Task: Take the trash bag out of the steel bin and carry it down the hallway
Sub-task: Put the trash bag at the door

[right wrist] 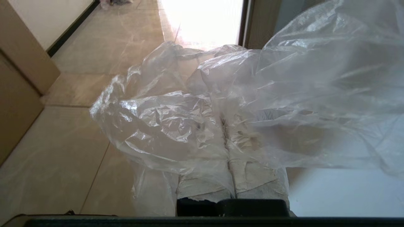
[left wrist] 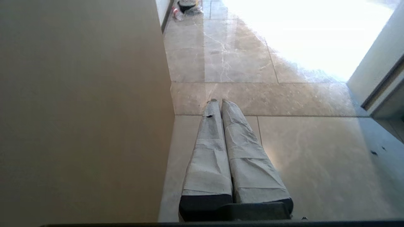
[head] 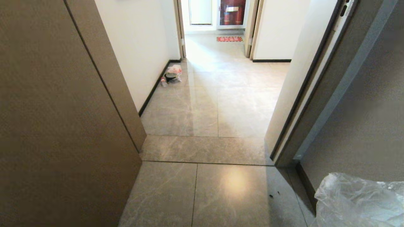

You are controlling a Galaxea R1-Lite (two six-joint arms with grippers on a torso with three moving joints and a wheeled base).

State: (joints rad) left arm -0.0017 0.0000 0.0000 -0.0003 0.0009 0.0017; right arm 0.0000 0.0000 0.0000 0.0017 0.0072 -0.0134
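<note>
The trash bag (head: 356, 201), clear and crinkled, shows at the head view's lower right corner. In the right wrist view it billows over the taped fingers, and my right gripper (right wrist: 225, 121) is shut on a bunch of the trash bag (right wrist: 164, 116), held above the floor. My left gripper (left wrist: 220, 101) hangs shut over the tiles with nothing in it. The hallway (head: 221, 91), with glossy grey-beige tiles, runs ahead through the doorway. The steel bin is out of view.
A tall brown panel (head: 63, 110) stands close on the left. The door frame (head: 309, 94) and a grey door (head: 366, 110) are on the right. A small pink-white bag (head: 173, 74) lies by the left wall's baseboard. A red mat (head: 229, 39) lies at the far end.
</note>
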